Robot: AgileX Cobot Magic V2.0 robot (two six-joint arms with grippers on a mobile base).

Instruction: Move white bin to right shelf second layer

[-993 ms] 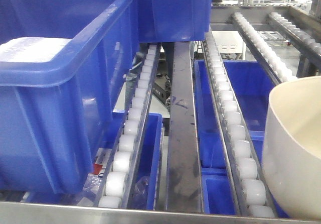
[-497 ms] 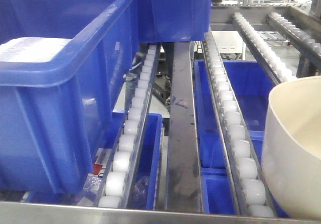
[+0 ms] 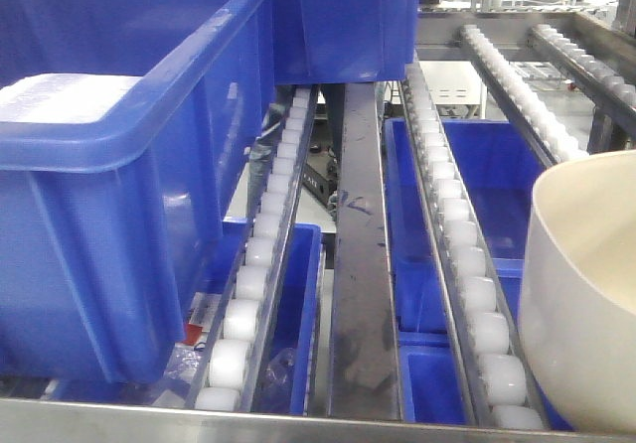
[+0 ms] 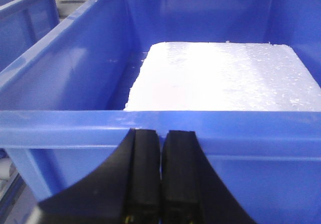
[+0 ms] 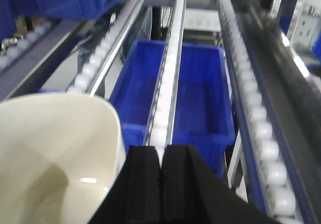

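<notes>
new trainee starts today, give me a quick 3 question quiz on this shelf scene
1. True or false: the white bin sits at the right edge of the front view, near the roller lanes.
2. What lies inside the blue crate in the left wrist view? A) white foam block B) bottles C) nothing
3. How do the fingers of the right gripper stand?

Key
1. True.
2. A, the white foam block.
3. Pressed together, nothing seen between them; the left gripper looks the same.
</notes>
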